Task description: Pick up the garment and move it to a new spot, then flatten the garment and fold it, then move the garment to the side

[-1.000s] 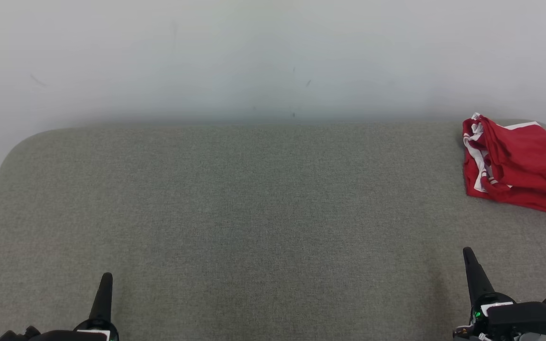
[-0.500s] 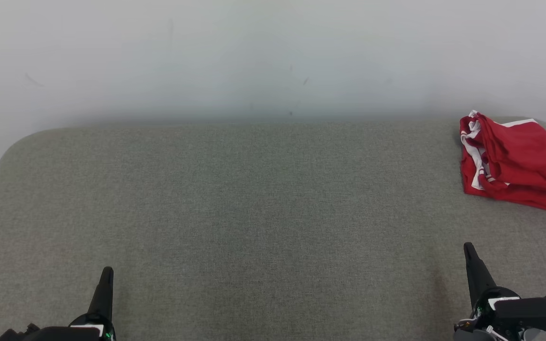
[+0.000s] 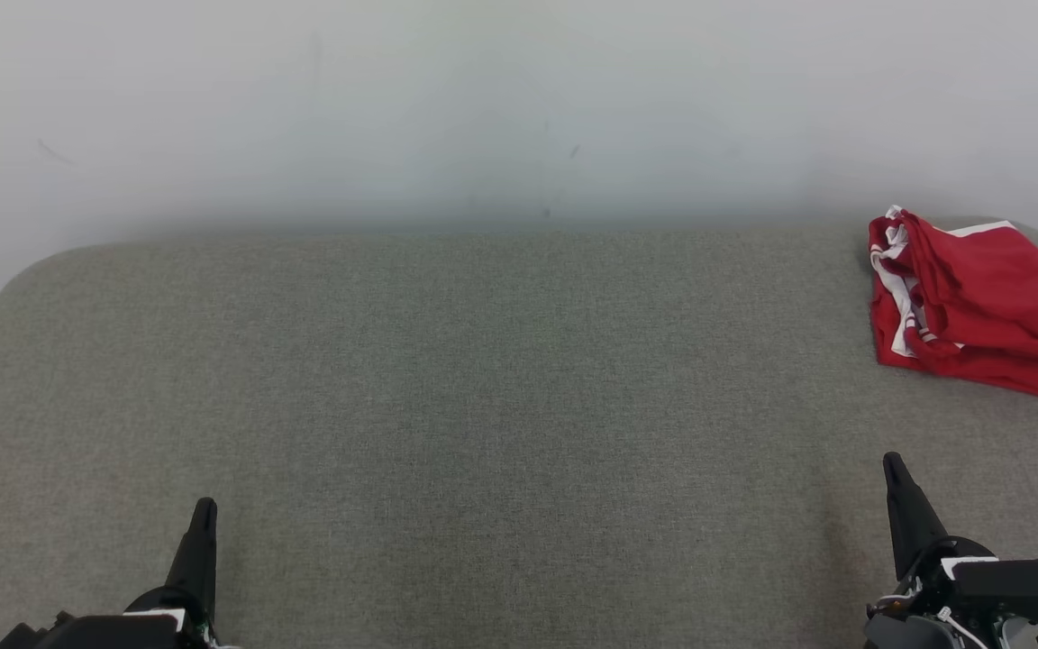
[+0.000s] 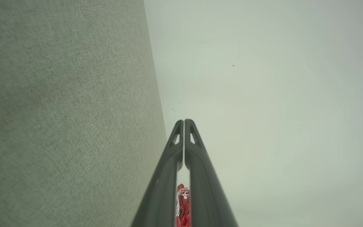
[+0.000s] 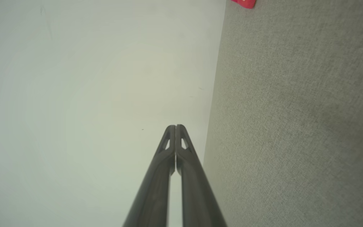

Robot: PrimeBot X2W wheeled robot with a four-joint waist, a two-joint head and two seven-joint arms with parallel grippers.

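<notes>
Where one grey fabric-covered table (image 3: 483, 379) meets a pale wall (image 3: 519, 99), one crumpled red garment with white trim (image 3: 987, 311) lies at the far right corner, partly cut off by the head view's edge. Two grippers sit at the near edge, well apart from it: the left gripper (image 3: 204, 507) and the right gripper (image 3: 890, 460). Each has two long dark fingers pressed together, holding nothing.

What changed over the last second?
The head camera shifted slightly. The left gripper and right gripper crept a little forward over the table, both shut and empty. Nothing grabbed or released. The red garment stays crumpled at the table's far right, untouched.
</notes>
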